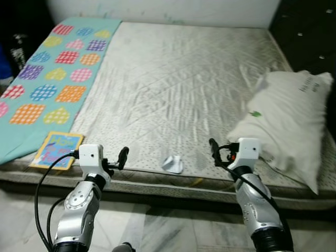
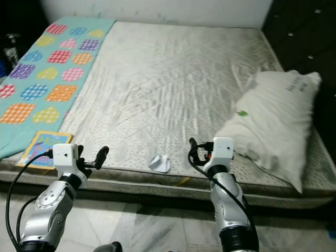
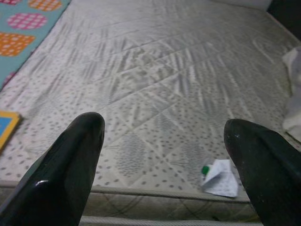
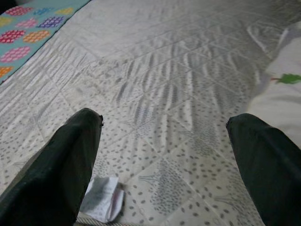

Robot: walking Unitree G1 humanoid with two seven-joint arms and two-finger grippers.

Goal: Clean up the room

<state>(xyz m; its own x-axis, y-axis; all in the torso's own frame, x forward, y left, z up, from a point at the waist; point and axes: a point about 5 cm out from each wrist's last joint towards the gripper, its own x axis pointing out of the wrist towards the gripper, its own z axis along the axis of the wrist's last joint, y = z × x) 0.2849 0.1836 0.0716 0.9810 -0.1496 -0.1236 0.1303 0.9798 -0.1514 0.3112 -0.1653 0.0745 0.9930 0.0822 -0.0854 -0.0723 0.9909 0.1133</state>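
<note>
Crumpled paper (image 1: 172,164) is lying lower centre at the bed (image 1: 178,79) edge. Left end effector (image 1: 122,156) and right end effector (image 1: 214,148) are being held spread, empty, flanking it. Approach step; reaching down is needed next.

A low bare quilted mattress (image 1: 173,79) printed with small grey dots lies on a pale marble-veined floor (image 1: 157,228) against a white wall (image 1: 157,9), with dark tufted padding (image 1: 307,31) along its right side.
</note>
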